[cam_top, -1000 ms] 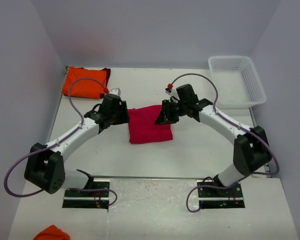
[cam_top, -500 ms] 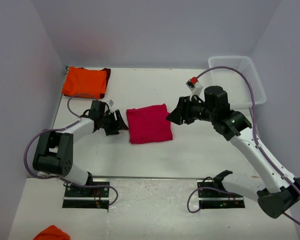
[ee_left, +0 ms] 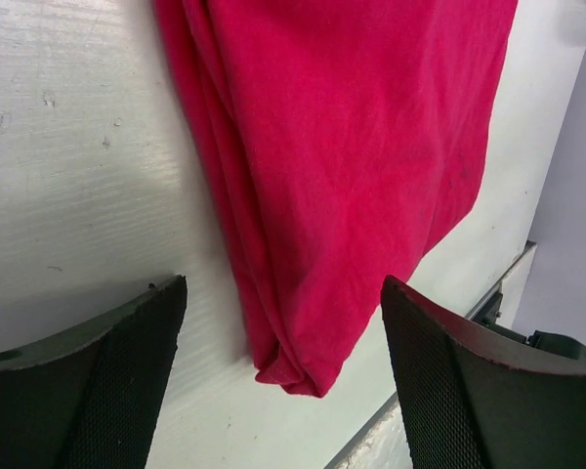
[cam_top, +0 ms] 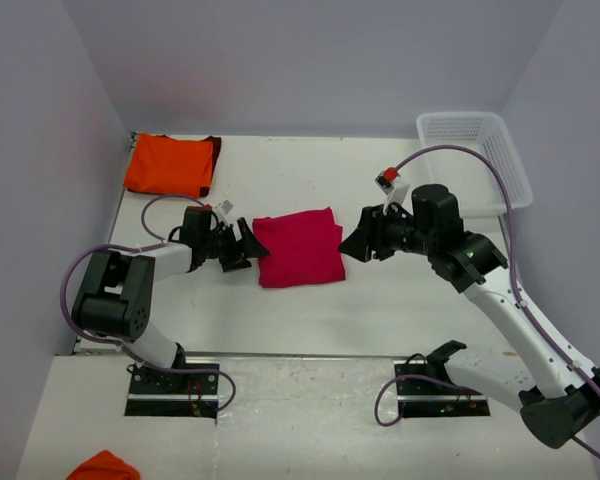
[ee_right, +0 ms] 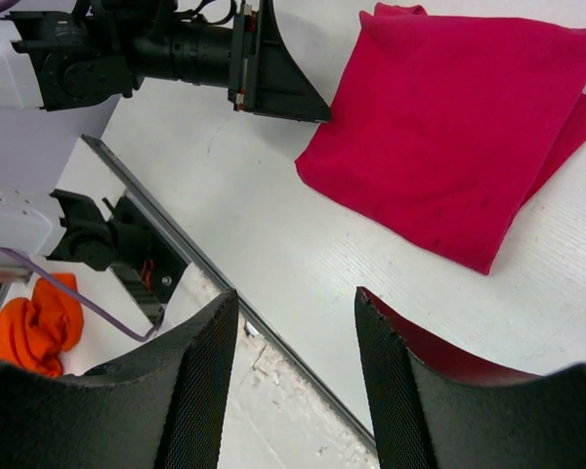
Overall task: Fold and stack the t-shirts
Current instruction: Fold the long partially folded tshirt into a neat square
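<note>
Counting what's on the table (cam_top: 400, 290) from my end: two folded shirts, one basket, two grippers.

Shirt one is the pink shirt (cam_top: 298, 248). It's folded into a rough square and lies flat about mid-table, right between the two grippers. On the right wrist cam a lower layer sticks out past the top layer on one side, so the fold isn't perfectly square. On the left wrist cam the folded edge shows a few soft creases running down to the corner.

Shirt two is the orange shirt (cam_top: 170, 165), also folded, sitting in the far left corner with its dark maroon edge on the right side. It's well apart from the pink one, so nothing is stacked yet.

The left gripper (cam_top: 252, 248) is low, right at the pink shirt's left edge. Its two fingers (ee_left: 449, 391) are spread wide with nothing pinched between them. I can't tell if a tip is brushing the cloth.

The right gripper (cam_top: 348, 243) hangs off the shirt's right edge, well above the table. Both of its fingers (ee_right: 186, 391) are apart too, gripping nothing and clear of the cloth.

One white lattice basket (cam_top: 475, 160) sits in the far right corner, well away from both shirts.

There's also one orange lump (cam_top: 102, 466) of cloth down at the near left, off the table. It's too bunched up for me to say what it is.
</note>
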Available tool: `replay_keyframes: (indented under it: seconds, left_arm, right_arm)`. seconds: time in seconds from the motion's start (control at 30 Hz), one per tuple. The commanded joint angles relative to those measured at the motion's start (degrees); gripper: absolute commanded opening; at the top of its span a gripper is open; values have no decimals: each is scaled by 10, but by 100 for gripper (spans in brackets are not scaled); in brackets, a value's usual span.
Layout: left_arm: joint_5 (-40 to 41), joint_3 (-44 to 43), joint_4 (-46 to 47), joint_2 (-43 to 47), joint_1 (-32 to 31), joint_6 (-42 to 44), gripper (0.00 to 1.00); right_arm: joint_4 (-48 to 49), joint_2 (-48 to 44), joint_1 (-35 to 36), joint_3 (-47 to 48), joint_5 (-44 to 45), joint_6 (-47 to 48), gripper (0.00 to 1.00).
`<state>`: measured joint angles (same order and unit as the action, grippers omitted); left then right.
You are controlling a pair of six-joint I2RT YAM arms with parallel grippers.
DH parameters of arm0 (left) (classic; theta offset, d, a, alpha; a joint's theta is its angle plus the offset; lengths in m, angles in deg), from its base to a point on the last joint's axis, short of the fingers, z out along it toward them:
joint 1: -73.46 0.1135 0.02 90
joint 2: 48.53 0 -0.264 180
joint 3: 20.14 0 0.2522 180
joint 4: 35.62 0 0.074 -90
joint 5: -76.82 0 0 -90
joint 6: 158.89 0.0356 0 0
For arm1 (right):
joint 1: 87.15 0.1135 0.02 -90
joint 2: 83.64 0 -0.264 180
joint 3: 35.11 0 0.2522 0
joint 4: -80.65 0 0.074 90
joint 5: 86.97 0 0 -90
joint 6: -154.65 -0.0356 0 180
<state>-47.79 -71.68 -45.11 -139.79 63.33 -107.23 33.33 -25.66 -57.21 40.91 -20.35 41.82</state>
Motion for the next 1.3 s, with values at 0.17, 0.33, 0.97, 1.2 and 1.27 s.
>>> replay_keyframes:
  seconds: [0.17,0.33,0.97,1.2,1.27]
  left_arm:
    - [56,-1,-23,1,5,16,82]
    - [62,0,-30,-4,5,20,82]
    - [41,-4,-7,-33,5,19,82]
    - [36,-7,-8,-37,5,20,82]
    - [37,-9,-10,-36,5,23,82]
  right_arm:
    - [0,-11,-1,-6,9,9,53]
    - [2,-9,-1,-6,11,5,53]
    - [-14,201,-36,22,232,-55,0]
    - [6,412,-42,102,233,-54,0]
    - [18,418,-42,103,219,-49,0]
